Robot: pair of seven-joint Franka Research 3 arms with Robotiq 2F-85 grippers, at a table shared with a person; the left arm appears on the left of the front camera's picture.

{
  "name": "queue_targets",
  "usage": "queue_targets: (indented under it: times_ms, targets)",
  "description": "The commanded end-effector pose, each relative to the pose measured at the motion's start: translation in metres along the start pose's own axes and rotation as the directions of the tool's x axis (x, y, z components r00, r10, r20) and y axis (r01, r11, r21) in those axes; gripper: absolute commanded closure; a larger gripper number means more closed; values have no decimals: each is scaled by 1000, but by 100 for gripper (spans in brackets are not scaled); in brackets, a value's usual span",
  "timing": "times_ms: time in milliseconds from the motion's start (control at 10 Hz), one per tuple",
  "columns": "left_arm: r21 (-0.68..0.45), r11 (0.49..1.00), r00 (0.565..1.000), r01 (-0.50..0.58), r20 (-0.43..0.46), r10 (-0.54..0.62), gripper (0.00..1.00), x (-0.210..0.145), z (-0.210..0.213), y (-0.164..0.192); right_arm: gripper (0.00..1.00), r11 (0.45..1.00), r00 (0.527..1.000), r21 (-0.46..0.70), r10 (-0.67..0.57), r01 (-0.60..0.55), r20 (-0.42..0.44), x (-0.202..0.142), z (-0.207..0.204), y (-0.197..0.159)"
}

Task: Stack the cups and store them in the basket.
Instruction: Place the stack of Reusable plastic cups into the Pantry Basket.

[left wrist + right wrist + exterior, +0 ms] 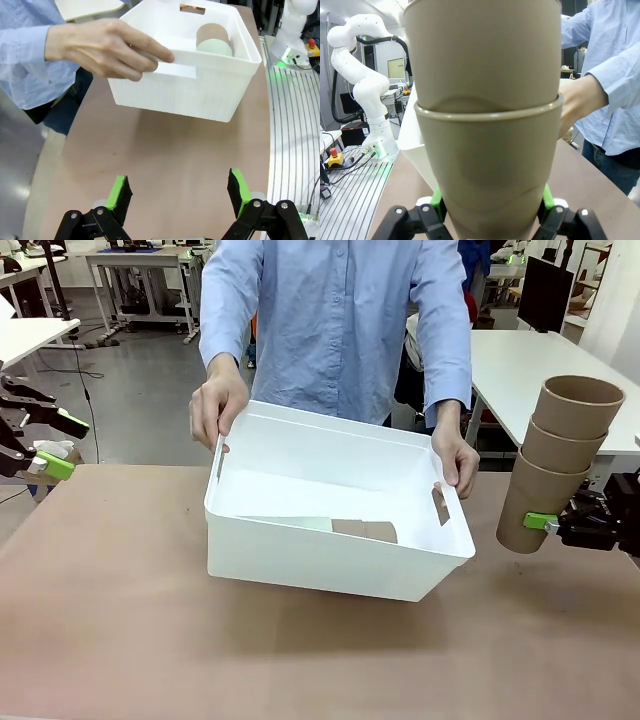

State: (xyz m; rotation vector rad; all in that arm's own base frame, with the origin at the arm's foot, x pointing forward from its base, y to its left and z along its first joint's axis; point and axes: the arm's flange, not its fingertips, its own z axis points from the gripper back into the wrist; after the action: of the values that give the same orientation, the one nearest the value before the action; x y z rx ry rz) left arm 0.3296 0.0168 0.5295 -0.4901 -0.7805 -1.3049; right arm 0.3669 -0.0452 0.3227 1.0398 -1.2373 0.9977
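Note:
A stack of three tan cups (560, 460) hangs tilted above the table's right edge, with my right gripper (537, 522) shut on the lowest cup. In the right wrist view the stack (485, 150) stands between the green pads of my right gripper (491, 200). A person holds the white basket (330, 560) by both handles, tipped toward me at the table's middle. Inside lie nested cups (340, 528), a mint green one and tan ones, also seen as cups (215, 40) in the basket (200, 95). My left gripper (65, 445) (179, 195) stands open and empty at the left.
The person's hands (215, 405) (455, 455) grip the basket's short sides. Brown table surface (120, 640) lies bare in front of the basket and on both sides. Another white table (520, 360) stands behind at the right.

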Motion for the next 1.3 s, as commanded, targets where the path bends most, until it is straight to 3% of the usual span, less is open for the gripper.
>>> queue_targets:
  times_ms: [0,700,1200]
  targets:
    - [6,1000,1000,-7,5,7,0,2,0,-1,15,1000,1000,3,12,-12,-3,5,2,1]
    - [6,1000,1000,-7,5,7,0,2,0,-1,15,1000,1000,0,0,0,0,0,0,0]
    - [6,1000,1000,-7,5,7,0,2,0,-1,15,997,994,-72,29,-36,-102,131,-27,38]
